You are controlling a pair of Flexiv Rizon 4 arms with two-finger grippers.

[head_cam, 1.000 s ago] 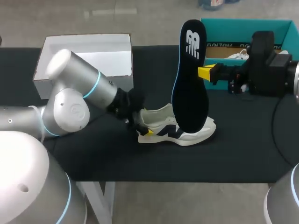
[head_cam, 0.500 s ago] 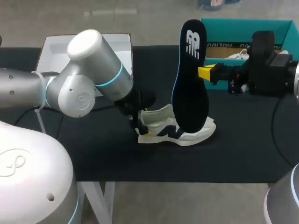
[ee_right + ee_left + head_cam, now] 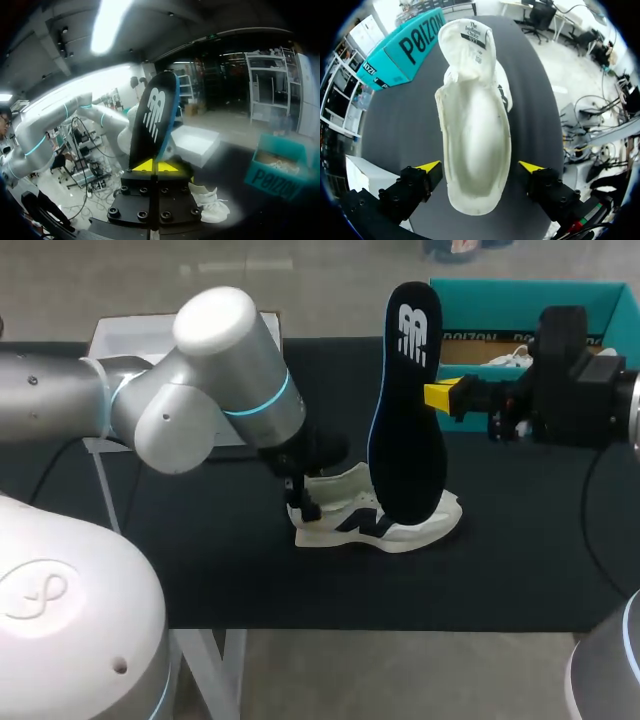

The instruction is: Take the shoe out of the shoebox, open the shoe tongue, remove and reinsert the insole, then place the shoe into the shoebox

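Head view rundown, biggest first: one black table [image 3: 520, 540], and my two arms over it, the left arm [image 3: 200, 400] coming in from 9 o'clock and the right arm [image 3: 580, 390] from 3 o'clock. Two boxes sit along the far edge: a white box [image 3: 130, 335] at about 10 o'clock, mostly hidden behind my left arm, and a teal shoebox [image 3: 530, 300] at about 1 o'clock with something pale in it that I can't make out for sure. One white shoe [image 3: 400, 525] lies out on the table near the middle, heel toward 9, toe toward 3, tongue pulled up. One dark insole [image 3: 405, 440] stands upright over the toe half of the shoe, its lower end in the air well above the shoe. The right gripper [image 3: 155, 165] is pinched closed on the insole's edge, reaching it from the 3 o'clock side. The left gripper [image 3: 480, 167] is spread wide over the heel, one yellow tip just beside each side of the shoe, gripping nothing.
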